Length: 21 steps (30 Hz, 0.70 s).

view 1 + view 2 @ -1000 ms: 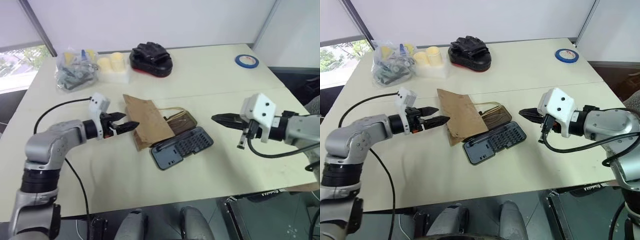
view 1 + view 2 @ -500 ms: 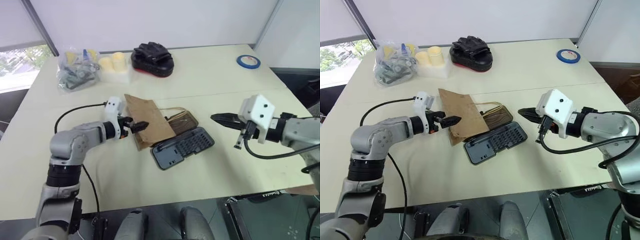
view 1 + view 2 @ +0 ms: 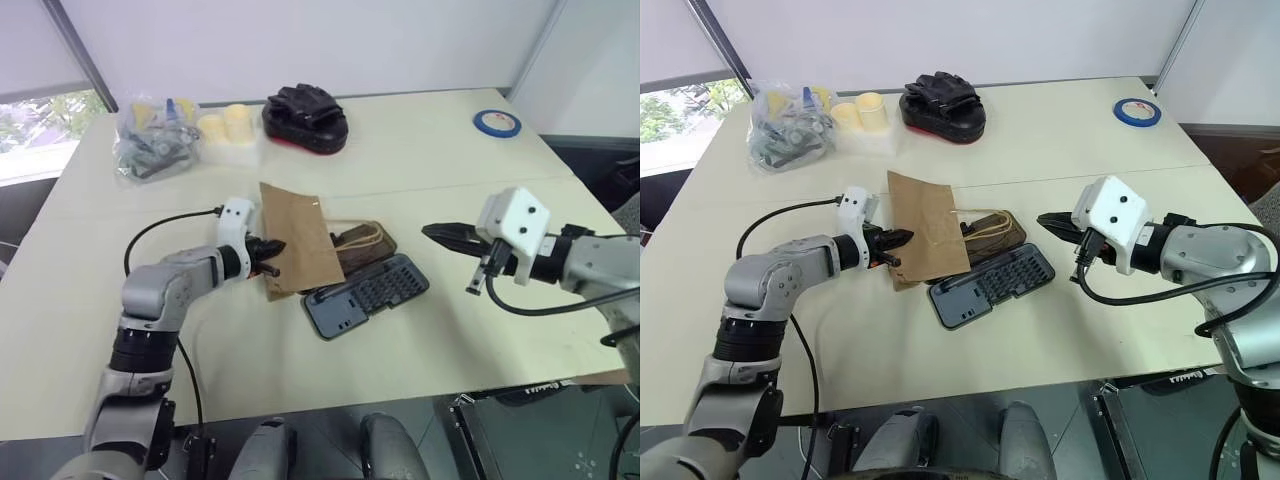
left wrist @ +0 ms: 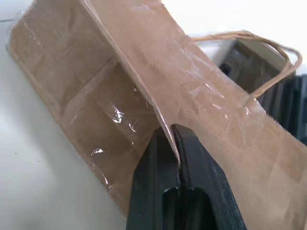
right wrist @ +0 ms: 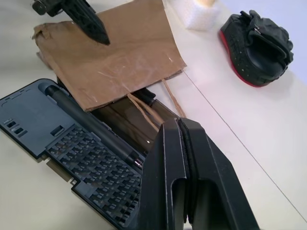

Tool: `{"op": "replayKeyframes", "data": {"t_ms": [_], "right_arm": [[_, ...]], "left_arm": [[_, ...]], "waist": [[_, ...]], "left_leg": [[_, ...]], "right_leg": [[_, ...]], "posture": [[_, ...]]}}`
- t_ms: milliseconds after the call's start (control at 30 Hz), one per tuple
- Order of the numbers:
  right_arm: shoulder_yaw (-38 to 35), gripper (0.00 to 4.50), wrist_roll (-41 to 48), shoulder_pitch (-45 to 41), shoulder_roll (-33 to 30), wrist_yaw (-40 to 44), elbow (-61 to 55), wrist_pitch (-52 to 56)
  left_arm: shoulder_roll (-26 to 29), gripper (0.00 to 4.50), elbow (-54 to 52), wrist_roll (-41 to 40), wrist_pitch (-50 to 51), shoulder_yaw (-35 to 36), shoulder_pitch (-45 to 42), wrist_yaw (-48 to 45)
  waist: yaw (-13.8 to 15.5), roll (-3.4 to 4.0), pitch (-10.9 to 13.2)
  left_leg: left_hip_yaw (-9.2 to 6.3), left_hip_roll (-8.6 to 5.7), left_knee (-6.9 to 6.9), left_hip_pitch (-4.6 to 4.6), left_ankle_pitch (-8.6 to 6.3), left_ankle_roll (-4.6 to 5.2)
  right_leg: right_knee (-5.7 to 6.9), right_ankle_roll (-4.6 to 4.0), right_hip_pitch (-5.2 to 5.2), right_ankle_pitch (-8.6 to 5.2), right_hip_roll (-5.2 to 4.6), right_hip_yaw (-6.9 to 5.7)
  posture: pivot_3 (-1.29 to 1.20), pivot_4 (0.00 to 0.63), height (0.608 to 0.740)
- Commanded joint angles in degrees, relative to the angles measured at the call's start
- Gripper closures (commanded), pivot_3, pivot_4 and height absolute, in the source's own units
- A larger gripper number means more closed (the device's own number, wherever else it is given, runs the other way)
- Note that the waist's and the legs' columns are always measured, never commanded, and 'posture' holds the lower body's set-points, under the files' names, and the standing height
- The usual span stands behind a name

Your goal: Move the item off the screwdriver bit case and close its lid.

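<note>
Left gripper (image 4: 173, 143) has the paper bag (image 3: 298, 236) pinched by its edge!
Bag sits mid-frame, tilted over the open case's lid (image 3: 362, 246); right gripper (image 3: 432, 234), jaws shut and empty, hovers at right.

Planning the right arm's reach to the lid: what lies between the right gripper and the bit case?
Bare tabletop only, per the right eye view: nothing sits between the right gripper and the bit case.

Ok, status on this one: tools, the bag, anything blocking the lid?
Left tool shut on paper bag edge. Right tool shut, empty, off to the side. Bag and its handles lie over the open lid; bit case open.
</note>
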Motion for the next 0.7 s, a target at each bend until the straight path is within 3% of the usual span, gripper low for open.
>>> {"op": "replayKeyframes", "data": {"t_ms": [33,400,533,700], "right_arm": [[-0.9,4.5,0.2,0.2,0.3,-0.3,-2.1,-0.6],[4.8,4.5,-0.7,-3.3,3.1,1.7,1.7,-3.2],[8.2,4.5,-1.7,-6.9,4.6,3.5,5.2,-5.3],[10.6,4.5,-2.5,-9.8,6.1,5.1,8.0,-6.8]], "left_arm": [[-2.0,4.48,-2.7,-0.3,0.8,9.1,0.1,7.7],[-13.8,4.48,-17.3,1.7,4.3,34.0,4.8,36.1],[-13.9,4.48,-18.8,4.5,-0.9,41.7,7.0,42.7],[-11.9,4.48,-15.4,5.4,-6.4,46.6,8.6,44.5]], "waist": [[0.0,0.0,0.0],[0.1,-0.08,0.0],[0.0,-0.13,0.1],[0.4,-0.17,0.1]], "left_leg": [[-0.01,0.0,0.0,0.0,0.0,0.0],[0.02,0.0,0.04,0.0,0.01,-0.02],[0.02,0.0,0.01,0.02,0.01,-0.03],[0.03,-0.03,0.03,-0.01,0.02,-0.06]], "right_leg": [[0.0,0.0,0.0,0.0,0.0,0.0],[0.0,0.03,0.0,0.02,-0.01,0.03],[0.0,0.04,-0.02,0.02,0.0,0.03],[-0.01,0.03,-0.02,0.02,-0.02,0.04]], "posture": [[0.0,0.15,0.74],[0.0,0.15,0.74],[0.0,0.15,0.74],[0.0,0.15,0.74]]}}
